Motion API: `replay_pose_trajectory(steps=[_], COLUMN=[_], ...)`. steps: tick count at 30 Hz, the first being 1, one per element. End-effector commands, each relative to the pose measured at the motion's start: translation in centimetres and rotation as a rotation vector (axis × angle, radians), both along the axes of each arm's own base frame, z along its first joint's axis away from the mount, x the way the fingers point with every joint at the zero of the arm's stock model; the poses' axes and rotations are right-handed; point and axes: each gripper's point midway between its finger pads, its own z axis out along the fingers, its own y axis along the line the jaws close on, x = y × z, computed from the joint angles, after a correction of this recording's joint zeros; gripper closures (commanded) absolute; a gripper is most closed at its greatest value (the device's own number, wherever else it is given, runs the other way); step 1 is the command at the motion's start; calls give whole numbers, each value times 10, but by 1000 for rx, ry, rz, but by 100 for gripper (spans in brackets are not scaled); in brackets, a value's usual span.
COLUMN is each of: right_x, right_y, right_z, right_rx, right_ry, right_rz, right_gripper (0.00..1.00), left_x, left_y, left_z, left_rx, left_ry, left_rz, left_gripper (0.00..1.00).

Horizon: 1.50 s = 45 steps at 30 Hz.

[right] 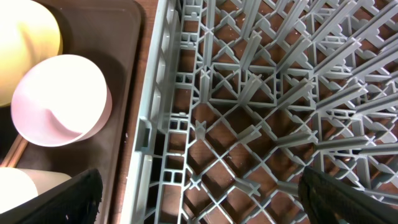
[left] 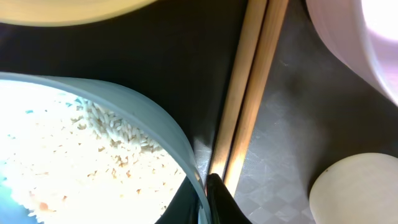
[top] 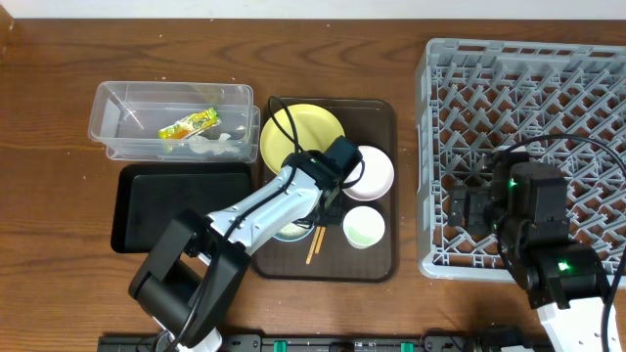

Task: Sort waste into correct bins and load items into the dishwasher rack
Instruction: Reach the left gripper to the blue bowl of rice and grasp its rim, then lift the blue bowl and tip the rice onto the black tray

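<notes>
your left gripper (left: 205, 194) is pinched narrow on the rim of the light blue bowl (left: 143, 109), which holds whitish rice (left: 74, 149). wooden chopsticks (left: 249, 93) lie just beside it at 3 o'clock on the textured brown tray (left: 298, 124), pale green cup (left: 354, 186) past them, white bowl (left: 367, 37) at 2, yellow plate (left: 62, 7) at 12. the print on the wrapper (top: 189, 123) in the clear tub (top: 117, 103) is too small to read. your right gripper (right: 200, 193) gapes wide over the grey lattice rack (right: 261, 93).

Dark brown serving tray (top: 386, 264) mid-table (rounded corners, raised rim), flat on brown wooden table (top: 59, 59).
</notes>
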Motion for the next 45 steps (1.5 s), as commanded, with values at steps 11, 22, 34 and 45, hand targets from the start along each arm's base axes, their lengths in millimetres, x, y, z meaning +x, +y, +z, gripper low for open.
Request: replay_pose_trajectory(steps=[11,22,34,45], right_x=[2,2,-1,-1], right_y=[-2,-2,-2,-2], right_z=[8,8,6,6], right_rx=[11,12,10,10], right_ry=[-19,-17,-5,-5], right_rz=[-15,-15,-15,-15], right_gripper=[1,1,1,1], left_x=[13,25,39,31], left_y=[2,38,121,159], left_z=[59,133,131,139], left_rx=[-13,-224,-608,-1025], left_ry=[-118,-221,-142,-256], left_rz=[-100,-133,76,169], left_gripper=[94,94,94,94])
